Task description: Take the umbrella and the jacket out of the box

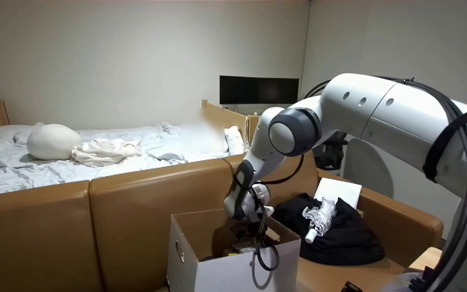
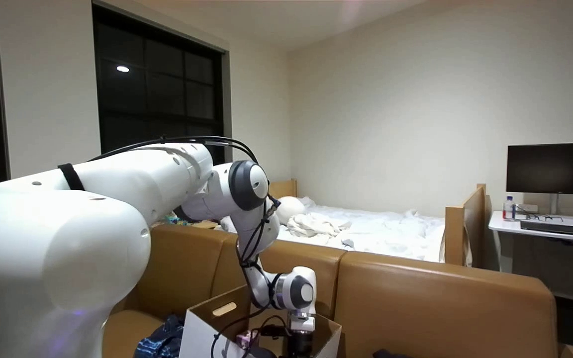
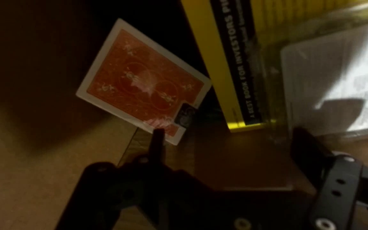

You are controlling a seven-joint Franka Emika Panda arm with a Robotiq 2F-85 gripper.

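Note:
The white box (image 1: 221, 275) stands on the brown sofa, open at the top; it also shows in an exterior view (image 2: 194, 335). A clear umbrella (image 1: 322, 217) with a white handle lies outside the box, on a black cloth heap (image 1: 351, 247) on the sofa seat. I cannot tell whether this heap is the jacket. My gripper (image 3: 230, 131) is inside the box, fingers wide apart, with nothing between them. Below it in the wrist view lie an orange playing-card pack (image 3: 142, 80), a yellow book (image 3: 225, 80) and a clear plastic package (image 3: 324, 86).
The box walls surround the gripper, and cables hang over the rim. The sofa backrest (image 1: 156, 194) stands behind the box. A white flat object (image 1: 341, 190) leans behind the black heap. Dark blue patterned cloth (image 2: 162, 340) lies beside the box. A pink item (image 2: 243, 340) is inside it.

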